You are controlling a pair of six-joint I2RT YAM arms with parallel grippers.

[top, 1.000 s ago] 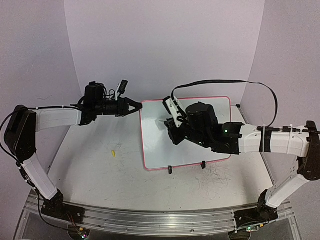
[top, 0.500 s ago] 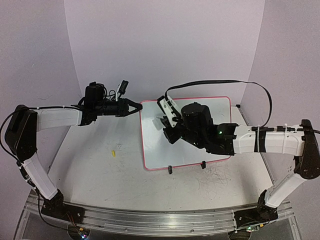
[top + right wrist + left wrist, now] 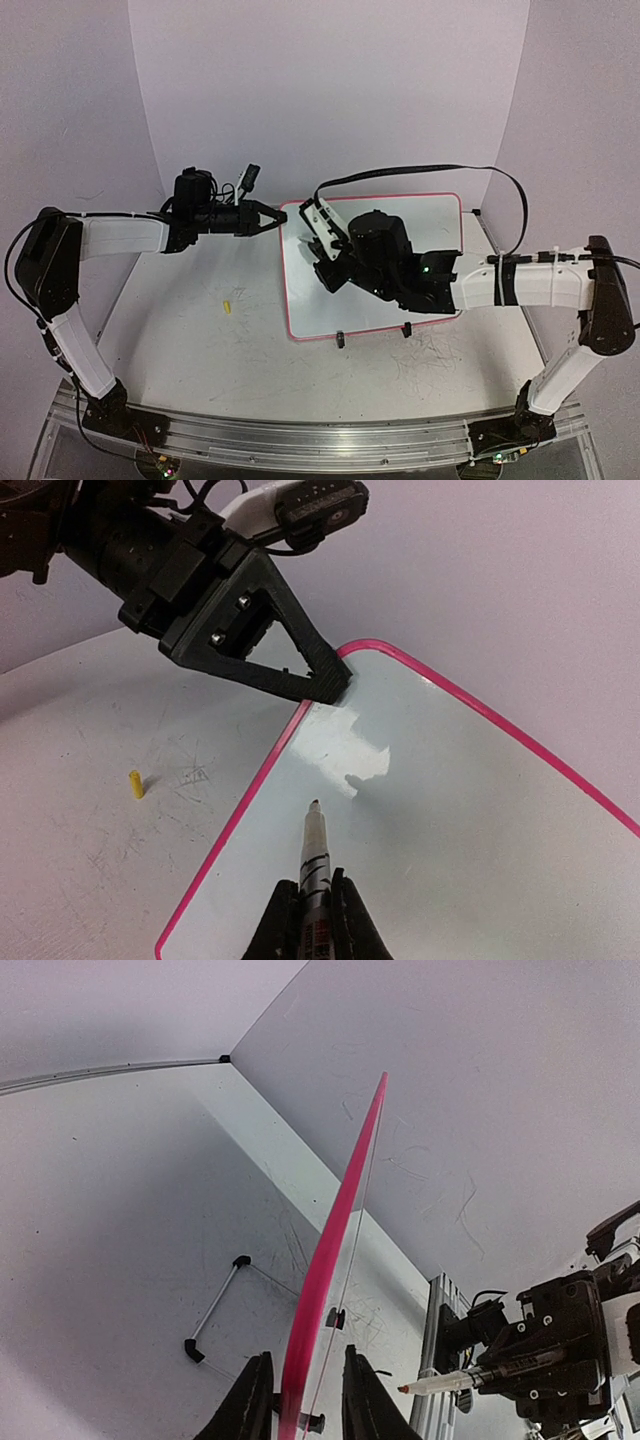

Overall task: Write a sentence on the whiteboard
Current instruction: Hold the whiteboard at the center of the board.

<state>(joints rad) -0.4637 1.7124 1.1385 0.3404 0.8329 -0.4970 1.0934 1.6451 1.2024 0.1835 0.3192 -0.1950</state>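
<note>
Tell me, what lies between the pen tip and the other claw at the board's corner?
Only bare whiteboard with a glare patch, seen from the right wrist: pen below, left gripper above.

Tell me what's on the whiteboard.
No writing shows on the whiteboard. The left gripper straddles its corner; the right gripper holds a marker above it. The right arm hides part of it.
</note>
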